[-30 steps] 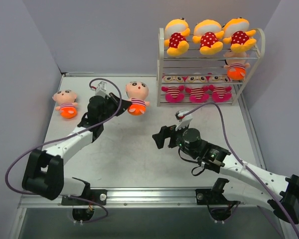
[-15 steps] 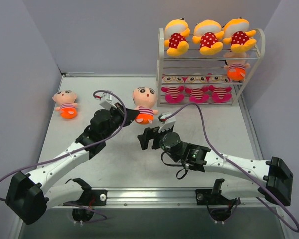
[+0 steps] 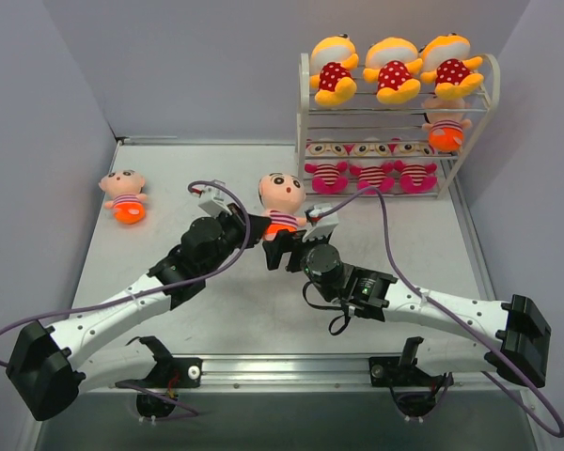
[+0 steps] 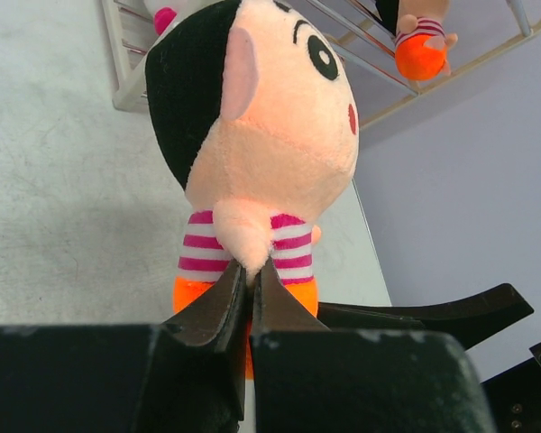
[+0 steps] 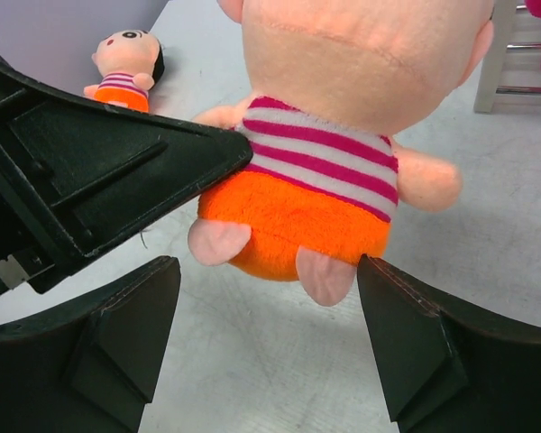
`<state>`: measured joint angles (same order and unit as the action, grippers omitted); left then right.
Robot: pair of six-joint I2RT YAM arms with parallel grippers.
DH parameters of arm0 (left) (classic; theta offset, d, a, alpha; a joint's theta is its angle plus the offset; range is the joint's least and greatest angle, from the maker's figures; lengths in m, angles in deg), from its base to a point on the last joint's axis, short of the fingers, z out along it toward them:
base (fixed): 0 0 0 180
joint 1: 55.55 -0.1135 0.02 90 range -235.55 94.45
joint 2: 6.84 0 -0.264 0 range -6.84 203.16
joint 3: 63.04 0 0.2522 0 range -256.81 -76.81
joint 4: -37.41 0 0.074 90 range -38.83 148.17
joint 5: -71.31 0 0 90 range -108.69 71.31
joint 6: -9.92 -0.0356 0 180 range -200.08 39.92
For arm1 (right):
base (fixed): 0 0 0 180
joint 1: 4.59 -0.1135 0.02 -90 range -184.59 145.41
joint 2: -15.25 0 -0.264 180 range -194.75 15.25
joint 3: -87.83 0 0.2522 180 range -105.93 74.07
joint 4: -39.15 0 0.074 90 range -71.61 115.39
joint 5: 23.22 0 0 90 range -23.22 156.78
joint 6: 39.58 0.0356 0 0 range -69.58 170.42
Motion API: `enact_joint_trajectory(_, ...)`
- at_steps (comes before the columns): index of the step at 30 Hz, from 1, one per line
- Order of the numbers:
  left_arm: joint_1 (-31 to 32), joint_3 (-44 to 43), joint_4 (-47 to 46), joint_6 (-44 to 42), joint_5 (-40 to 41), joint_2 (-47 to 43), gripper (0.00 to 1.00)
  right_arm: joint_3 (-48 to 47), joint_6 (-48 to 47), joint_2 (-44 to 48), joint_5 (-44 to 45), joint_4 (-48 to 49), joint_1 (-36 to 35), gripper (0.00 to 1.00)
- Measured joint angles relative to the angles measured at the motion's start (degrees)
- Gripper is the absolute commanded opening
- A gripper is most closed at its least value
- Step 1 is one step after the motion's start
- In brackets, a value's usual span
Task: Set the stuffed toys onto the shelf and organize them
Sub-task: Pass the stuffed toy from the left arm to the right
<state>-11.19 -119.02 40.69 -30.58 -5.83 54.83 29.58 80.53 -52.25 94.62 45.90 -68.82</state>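
My left gripper is shut on the arm of a peach-faced doll with a striped shirt and orange bottom, holding it upright above the table's middle. The left wrist view shows the jaws pinching the doll. My right gripper is open just in front of the doll. In the right wrist view its fingers stand either side of and just below the doll's orange bottom, not touching. A second peach-faced doll lies at the table's left. The white shelf stands at the back right.
Three yellow polka-dot dolls sit on the shelf's top tier. One peach-faced doll is on the middle tier's right. Three pink-striped dolls fill the bottom tier. Grey walls close in left, back and right.
My left gripper has carried the doll right and towards the front. My right gripper has moved left and up to the doll's bottom, still open.
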Motion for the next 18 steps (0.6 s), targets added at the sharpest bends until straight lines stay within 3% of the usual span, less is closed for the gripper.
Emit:
enact_joint_trajectory(10, 3.9, 0.0, -0.2, -2.3, 3.9, 0.0, 0.02, -0.7, 0.8, -0.7, 2.4, -1.5, 0.0, 0.79)
enact_joint_trajectory(18, 5.9, 0.0, -0.5, -3.7, 5.8, 0.0, 0.03, -0.7, 1.1, -1.6, 2.9, -1.9, 0.0, 0.64)
